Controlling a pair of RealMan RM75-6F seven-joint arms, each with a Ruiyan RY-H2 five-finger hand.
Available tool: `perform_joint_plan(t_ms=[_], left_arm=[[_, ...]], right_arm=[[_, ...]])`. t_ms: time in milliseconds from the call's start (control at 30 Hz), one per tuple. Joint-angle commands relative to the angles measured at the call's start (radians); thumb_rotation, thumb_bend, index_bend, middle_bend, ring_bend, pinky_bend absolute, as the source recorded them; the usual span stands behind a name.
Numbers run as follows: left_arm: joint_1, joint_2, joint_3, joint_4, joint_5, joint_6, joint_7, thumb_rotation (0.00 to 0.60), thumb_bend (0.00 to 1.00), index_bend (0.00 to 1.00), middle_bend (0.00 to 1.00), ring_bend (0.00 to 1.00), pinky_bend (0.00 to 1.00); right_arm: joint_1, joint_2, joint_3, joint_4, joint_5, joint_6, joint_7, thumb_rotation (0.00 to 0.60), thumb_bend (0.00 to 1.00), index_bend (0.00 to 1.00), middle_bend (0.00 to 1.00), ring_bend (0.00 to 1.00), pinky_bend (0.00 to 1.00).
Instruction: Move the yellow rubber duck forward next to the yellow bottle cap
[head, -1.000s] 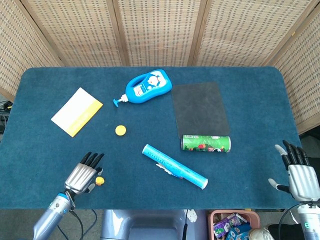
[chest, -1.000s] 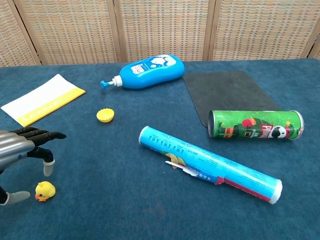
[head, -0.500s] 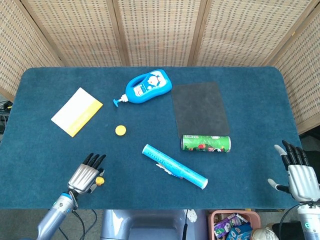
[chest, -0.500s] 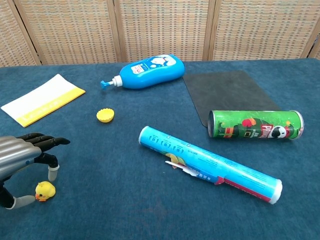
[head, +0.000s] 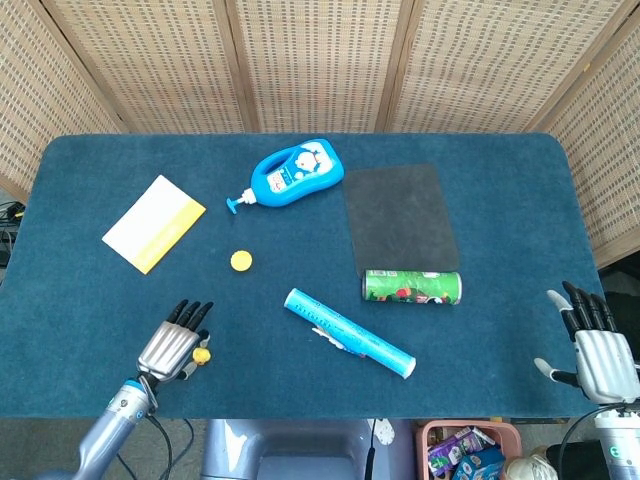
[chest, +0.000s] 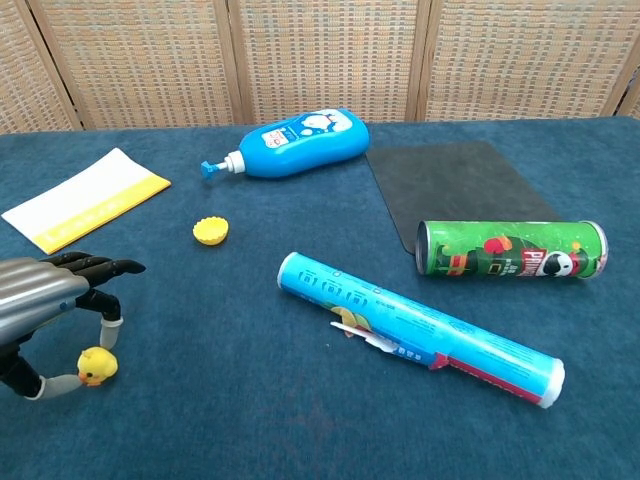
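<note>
Here the left robot hand (chest: 45, 310) pinches the upright yellow rubber duck (chest: 97, 366), its facing unclear.

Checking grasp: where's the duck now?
Near-left table corner in both views: the duck is pinched in the left hand, near side of the yellow cap.

Counts, placed relative to the black mat (head: 399, 219): one mat. One blue lotion bottle (head: 296, 173) just left of it. One green chip can (head: 411, 287) just below it, touching its near edge. One long blue tube (head: 348, 332) below-left of it. One yellow bottle cap (head: 241, 261) left of it. One white-and-yellow card (head: 153, 223) far left. One yellow rubber duck (chest: 97, 366) far below-left, near the table's front edge. Two hands: left hand (head: 172, 345) at the duck, right hand (head: 596, 348) below-right of the mat. One blue table (head: 500, 200).
</note>
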Motion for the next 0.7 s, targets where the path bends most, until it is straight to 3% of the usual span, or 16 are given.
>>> perform_joint_plan(t_ms=[33,333,467,700], left_arm=[[-0.030,0.008,-0.038,0.000,-0.038,-0.023,-0.010,0.600,0.30,0.54,0.00,0.00,0.00],[-0.146,0.022,-0.166,0.047,-0.184,-0.113,-0.021,0.600,0.30,0.54,0.00,0.00,0.00],[-0.227,0.004,-0.238,0.124,-0.271,-0.166,-0.016,0.600,0.30,0.54,0.00,0.00,0.00],[-0.344,-0.046,-0.293,0.245,-0.387,-0.235,-0.005,0.600,0.30,0.54,0.00,0.00,0.00]], right_arm=[[0.003,0.000,0.002,0.003,0.007,-0.006,0.002,0.600,0.10,0.00,0.00,0.00,0.00],[0.015,-0.006,0.010,0.020,0.041,-0.045,0.015,0.600,0.10,0.00,0.00,0.00,0.00],[0.026,-0.013,0.015,0.038,0.076,-0.083,0.021,0.600,0.10,0.00,0.00,0.00,0.00],[0.034,-0.020,0.020,0.051,0.104,-0.110,0.017,0.600,0.10,0.00,0.00,0.00,0.00]])
